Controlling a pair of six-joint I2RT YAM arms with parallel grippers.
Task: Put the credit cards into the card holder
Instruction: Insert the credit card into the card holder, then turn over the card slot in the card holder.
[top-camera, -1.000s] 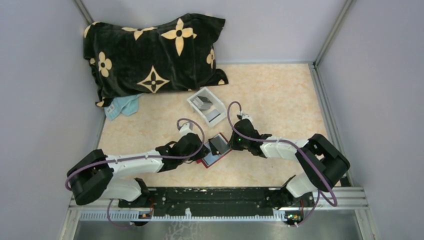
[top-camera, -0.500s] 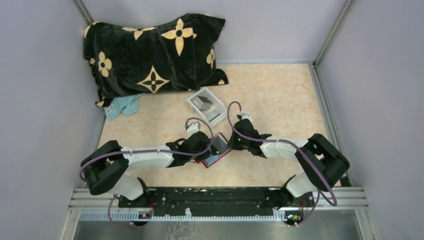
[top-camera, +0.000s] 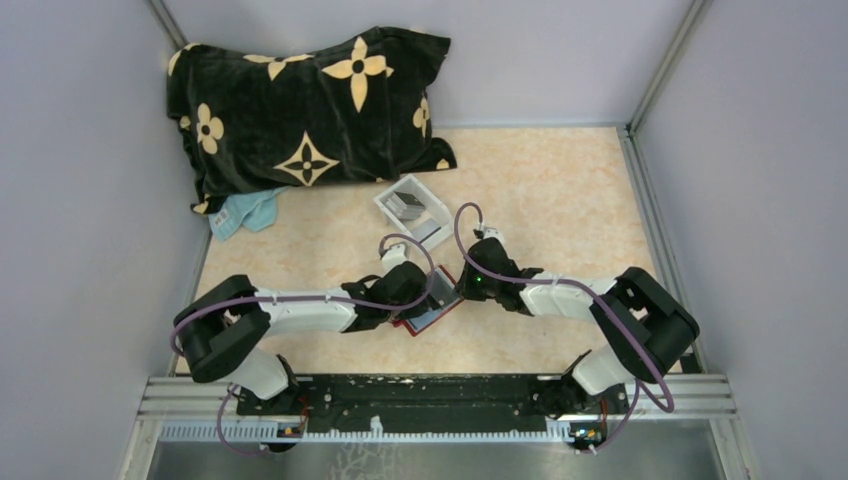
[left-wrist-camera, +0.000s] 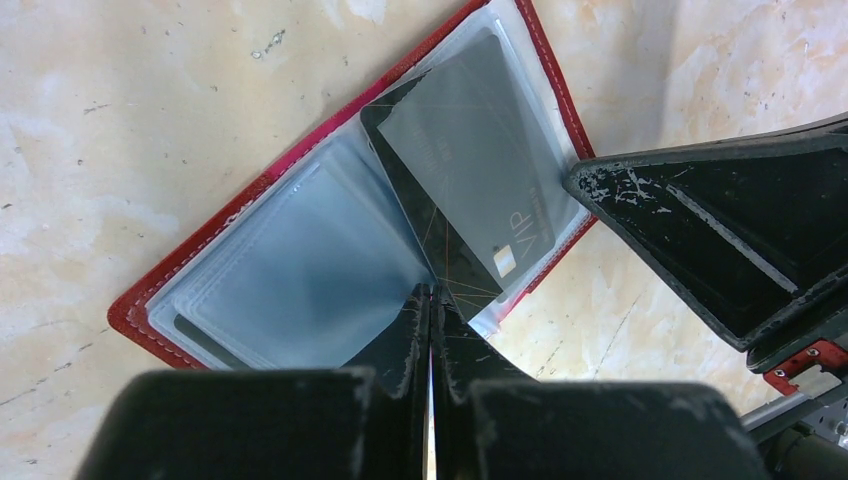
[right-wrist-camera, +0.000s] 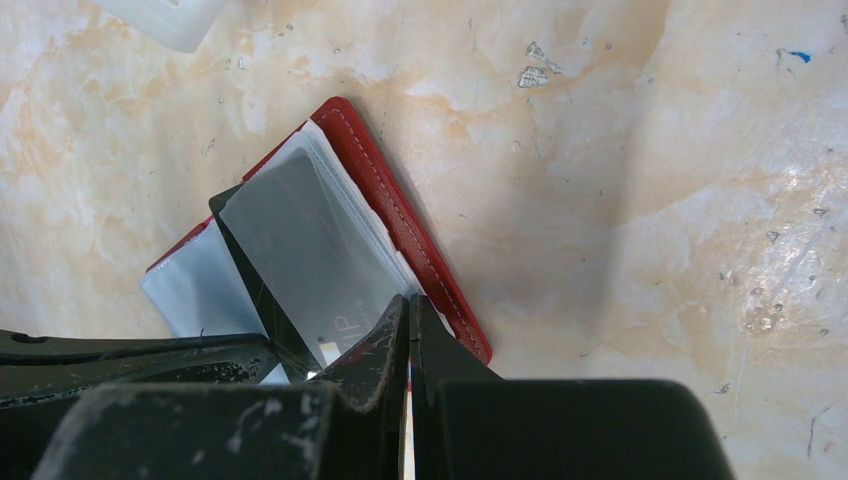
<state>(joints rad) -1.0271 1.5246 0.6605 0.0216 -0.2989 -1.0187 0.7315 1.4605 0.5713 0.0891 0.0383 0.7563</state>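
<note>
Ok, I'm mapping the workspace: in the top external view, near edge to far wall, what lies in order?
Black mounting rail, red-edged card holder, white plastic tray, black pillow with cream flowers. Light blue cloth omitted: level with the tray.

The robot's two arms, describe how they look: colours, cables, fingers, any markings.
Both the left arm and right arm have white link shells with chunky black joints. A thin purple cable loops along each. The right wrist shows a small green light. The fingers are black, tapered wedges, their edges scuffed whitish. No lettering is readable.
</note>
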